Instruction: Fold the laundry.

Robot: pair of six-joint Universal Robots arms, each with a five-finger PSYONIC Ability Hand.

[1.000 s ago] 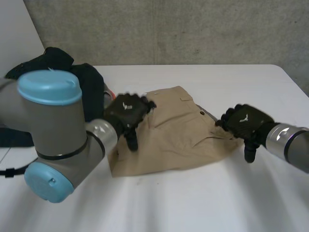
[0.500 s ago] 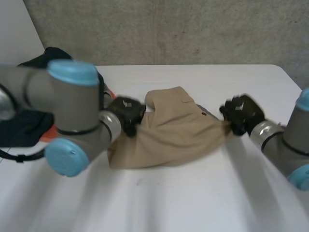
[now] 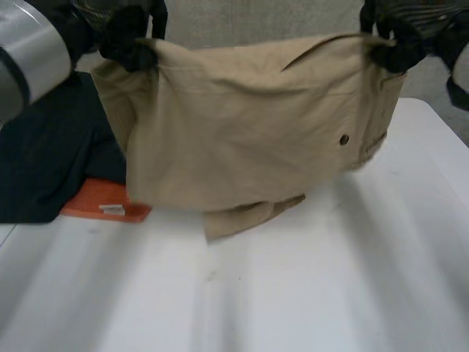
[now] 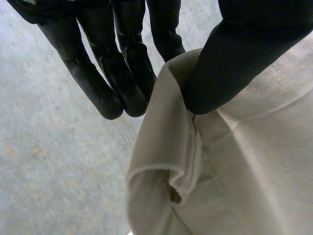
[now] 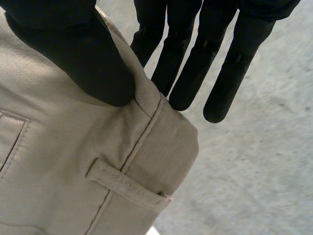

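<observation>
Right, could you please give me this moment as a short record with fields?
item: tan garment, held up and spread above the white table
left: left hand pinches one top corner between thumb and fingers
right: right hand pinches the other top corner, near a belt loop
lower edge: hangs low over the table; contact cannot be told
also on table: dark garment lying over an orange item, on the left hand's side

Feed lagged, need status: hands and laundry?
Left hand pinching one top corner, right hand the other. Tan shorts hanging spread between them. Dark clothes lie beside.
</observation>
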